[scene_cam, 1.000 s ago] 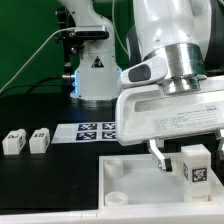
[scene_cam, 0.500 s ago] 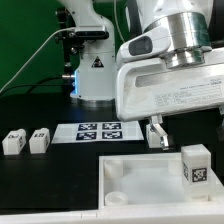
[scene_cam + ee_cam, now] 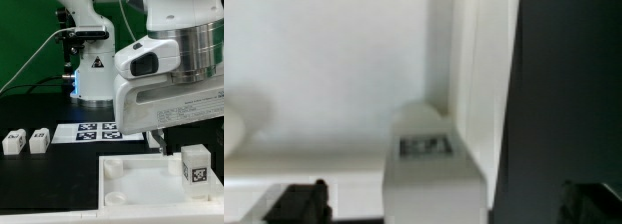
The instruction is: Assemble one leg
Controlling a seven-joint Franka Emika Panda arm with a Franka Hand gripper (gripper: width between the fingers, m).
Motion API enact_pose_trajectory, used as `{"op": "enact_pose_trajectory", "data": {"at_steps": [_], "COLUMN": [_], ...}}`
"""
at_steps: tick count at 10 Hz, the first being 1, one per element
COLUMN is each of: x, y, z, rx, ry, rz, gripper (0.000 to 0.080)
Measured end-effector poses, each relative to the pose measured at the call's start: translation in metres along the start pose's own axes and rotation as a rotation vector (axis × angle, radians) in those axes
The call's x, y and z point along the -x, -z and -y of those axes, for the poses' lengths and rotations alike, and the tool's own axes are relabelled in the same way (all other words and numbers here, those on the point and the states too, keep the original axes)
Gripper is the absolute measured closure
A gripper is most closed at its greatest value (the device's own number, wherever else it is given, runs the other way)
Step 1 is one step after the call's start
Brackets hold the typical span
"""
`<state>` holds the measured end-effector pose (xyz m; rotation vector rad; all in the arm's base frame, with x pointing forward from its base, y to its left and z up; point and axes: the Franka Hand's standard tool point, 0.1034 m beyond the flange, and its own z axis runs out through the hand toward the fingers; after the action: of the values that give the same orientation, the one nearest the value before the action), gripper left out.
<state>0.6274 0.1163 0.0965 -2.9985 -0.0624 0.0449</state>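
Leg (image 3: 195, 165) upright on the white panel (image 3: 140, 172), tool (image 3: 441, 203) spread wide and empty above it.
The leg stands free at the panel's corner on the exterior view's right, below the gap between the parted fingers. Whether it is fully seated cannot be told; if it is loose, an off-centre descent could clip and topple it.

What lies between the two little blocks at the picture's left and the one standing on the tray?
The marker board and part of the white panel under the standing leg, in the exterior view.
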Motion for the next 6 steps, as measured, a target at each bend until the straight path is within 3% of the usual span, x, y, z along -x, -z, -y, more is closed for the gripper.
{"op": "enact_pose_trajectory", "data": {"at_steps": [6], "x": [-0.0047], "y": [-0.0109], "z": [0.0005], "rx": [0.005], "ry": [-0.019], "rz": [-0.044], "gripper": [0.0151]}}
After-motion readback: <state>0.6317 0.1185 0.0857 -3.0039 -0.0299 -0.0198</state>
